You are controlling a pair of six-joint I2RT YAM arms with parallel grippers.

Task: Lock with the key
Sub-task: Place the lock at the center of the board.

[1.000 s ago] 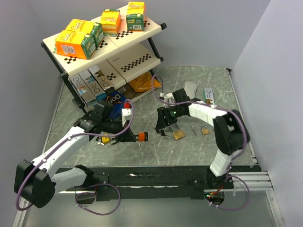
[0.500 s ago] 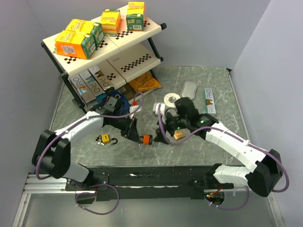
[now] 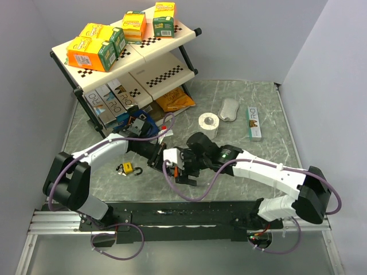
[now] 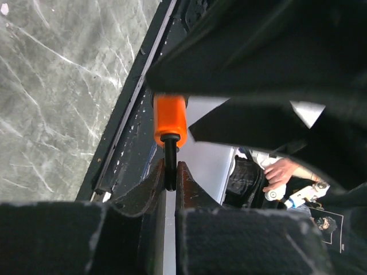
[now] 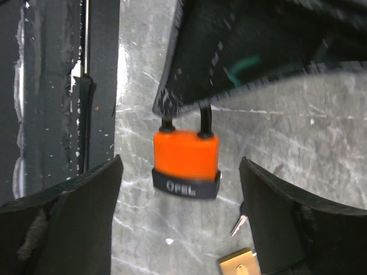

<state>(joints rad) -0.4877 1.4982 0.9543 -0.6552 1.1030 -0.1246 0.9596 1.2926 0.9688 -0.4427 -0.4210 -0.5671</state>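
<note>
Biggest thing first: the grey marble worktop (image 3: 258,97), with the shelf rack (image 3: 163,71) at the back left (just boxes parked there, not part of this job). Both my arms meet over the middle of the worktop, toward the front edge.

My left tool (image 4: 170,179) is pinching the black shackle of the orange padlock (image 5: 186,154), pressed tight on the loop, so the body hangs out beyond it. I reckon that's the whole point of the grip: hold the thin bit and leave the fat bit and its bottom face free to get at.

My right tool (image 5: 182,197) is spread wide, one finger on each side of the orange body and touching neither as far as I can see. It looks lined up to take hold of it.

Smaller stuff: a brass padlock (image 5: 238,264) lies on the worktop at the bottom of the right wrist view, with what looks like a key tip (image 5: 239,222) just beside it. So a key seems close by, but neither tool has one yet. A yellow-and-black padlock (image 3: 127,168) sits off by my left arm.
</note>
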